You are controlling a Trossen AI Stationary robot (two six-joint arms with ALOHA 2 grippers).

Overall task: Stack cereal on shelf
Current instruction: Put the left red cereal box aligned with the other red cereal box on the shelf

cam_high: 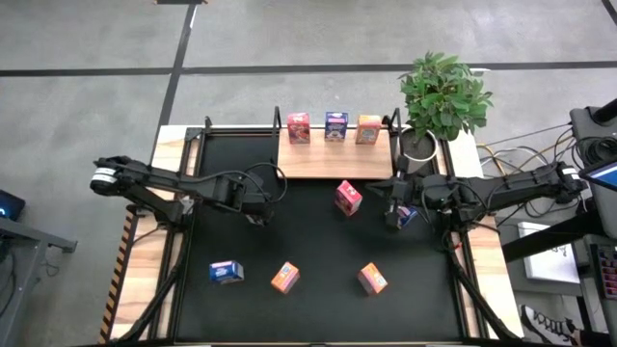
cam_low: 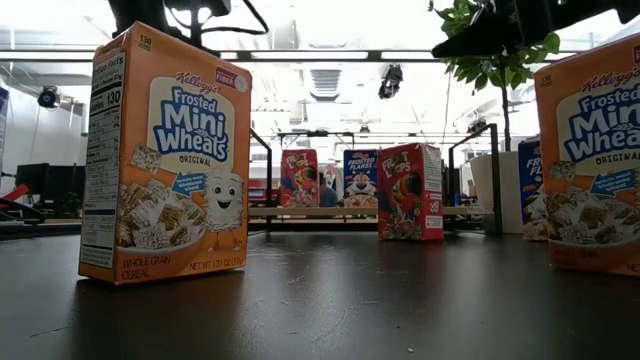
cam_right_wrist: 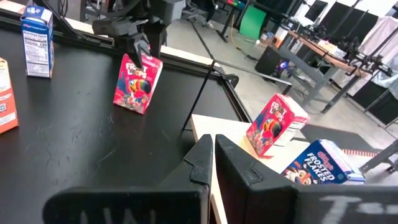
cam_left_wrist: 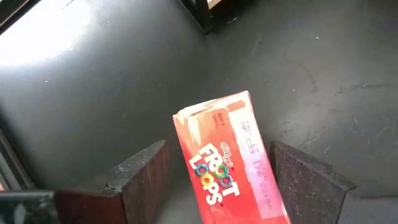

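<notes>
left gripper (cam_high: 262, 206): jaws spread. a small red froot loops cereal box (cam_left_wrist: 224, 158) stands on the black tabletop (cam_high: 308, 241) between the two dark fingers (cam_left_wrist: 143, 171), with a gap on each side, so it is not pinched. only the left wrist view shows these gaps. the high view hides this box under the arm. the right wrist view shows the box from the side, with the fingers at its top.

right gripper (cam_right_wrist: 211, 146): jaws pressed together and holding nothing. in the high view a small blue cereal box (cam_high: 406, 216) lies just beside them.

the flat light-wood shelf board with a thin black frame (cam_high: 333, 162) lies beyond both sets of jaws, at the table's far edge. it carries a red box (cam_high: 299, 126), a blue frosted flakes box (cam_high: 335, 125) and an orange box (cam_high: 368, 128) in a row.

a second loose red box (cam_high: 348, 197) stands between the two grippers, near the board's front edge.

well apart from either set of jaws, along the near edge, are a blue box (cam_high: 227, 272) and two orange mini-wheats boxes (cam_high: 284, 278) (cam_high: 372, 279). the low view shows the printed fronts of the two orange boxes, upright.
</notes>
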